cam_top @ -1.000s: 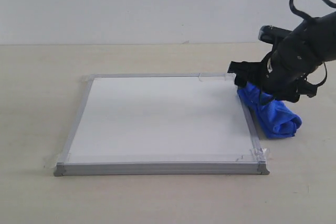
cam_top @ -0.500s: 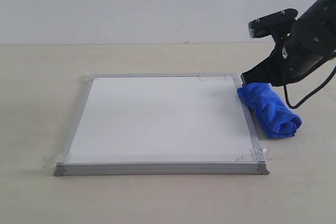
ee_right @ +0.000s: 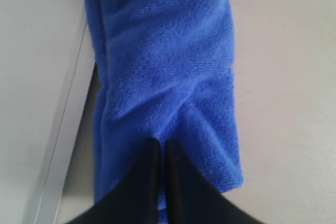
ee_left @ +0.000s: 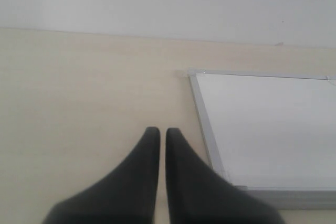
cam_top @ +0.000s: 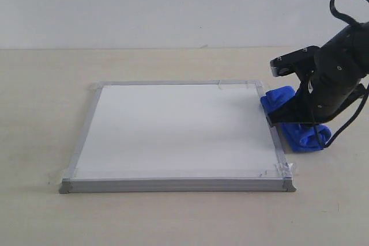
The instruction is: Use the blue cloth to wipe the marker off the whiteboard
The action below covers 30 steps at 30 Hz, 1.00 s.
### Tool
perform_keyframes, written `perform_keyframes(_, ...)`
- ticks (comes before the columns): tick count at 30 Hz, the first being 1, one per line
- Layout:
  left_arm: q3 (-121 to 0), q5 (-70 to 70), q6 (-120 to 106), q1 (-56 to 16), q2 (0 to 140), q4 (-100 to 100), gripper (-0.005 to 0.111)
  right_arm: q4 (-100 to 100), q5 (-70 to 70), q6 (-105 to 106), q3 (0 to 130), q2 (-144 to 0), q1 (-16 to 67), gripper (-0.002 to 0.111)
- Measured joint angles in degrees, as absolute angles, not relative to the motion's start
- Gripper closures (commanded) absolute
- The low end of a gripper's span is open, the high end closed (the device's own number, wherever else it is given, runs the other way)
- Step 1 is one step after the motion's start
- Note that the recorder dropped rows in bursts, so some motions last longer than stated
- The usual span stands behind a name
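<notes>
The whiteboard (cam_top: 173,131) lies flat on the table, and no red marker line shows on its white face in any view. The blue cloth (cam_top: 281,97) lies bunched on the table against the board's right frame. My right gripper (cam_top: 275,120) hangs low over the cloth's middle. In the right wrist view its fingers (ee_right: 159,141) are shut, tips just over the cloth (ee_right: 168,51), with only a thin slit between them. My left gripper (ee_left: 158,129) is shut and empty above bare table, beside the board's corner (ee_left: 210,129). It is out of the exterior view.
Pale beige tabletop (cam_top: 46,113) surrounds the board, with a white wall (cam_top: 173,4) behind. Clear tape (cam_top: 282,170) holds the board's corners. The board's grey frame (ee_right: 58,145) runs close beside the cloth under my right gripper.
My right arm rose off the cloth's far end, then came down again over the cloth's middle, nearer the camera. The cloth and the board stayed where they were.
</notes>
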State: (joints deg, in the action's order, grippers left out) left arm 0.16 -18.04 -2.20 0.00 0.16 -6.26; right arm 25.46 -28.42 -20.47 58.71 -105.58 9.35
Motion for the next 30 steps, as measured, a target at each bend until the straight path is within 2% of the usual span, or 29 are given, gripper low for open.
perform_keyframes(15,0.2,-18.0,-2.2,0.0,0.2,-6.3,0.102,0.8,-32.3,3.7,58.7,-104.2,9.3,0.108)
perform_keyframes(25,0.2,-18.0,-2.2,0.0,0.2,-6.3,0.102,-4.6,-35.7,4.9,58.5,-89.9,9.3,0.108)
perform_keyframes(30,0.2,-18.0,-2.2,0.0,0.2,-6.3,0.102,-12.2,-34.4,4.4,53.2,-80.4,9.3,0.108)
